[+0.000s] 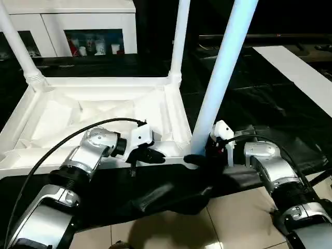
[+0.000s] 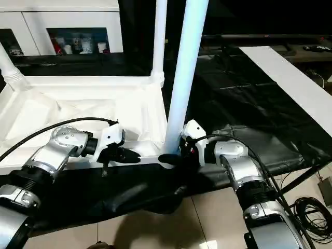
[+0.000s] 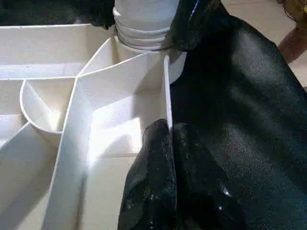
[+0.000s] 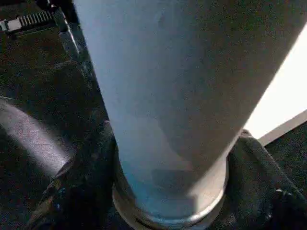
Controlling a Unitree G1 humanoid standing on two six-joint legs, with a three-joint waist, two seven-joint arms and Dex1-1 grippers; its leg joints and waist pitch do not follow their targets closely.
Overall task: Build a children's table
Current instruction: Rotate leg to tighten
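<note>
Three legs [image 1: 223, 72] upright, tabletop [image 1: 104, 111] inverted

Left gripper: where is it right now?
In the head views, the left gripper is on the robot's left, at the near rim of the upturned tabletop, its fingers pinching that thin wall just left of the leg standing in the near-right corner socket.

The white table top [image 1: 104, 111] is lying upside down, its ribbed underside being shown upward. Three white tapered legs are standing upright in corner sockets: far left [image 1: 18, 49], far right [image 1: 179, 39], and near right [image 1: 220, 72].
</note>
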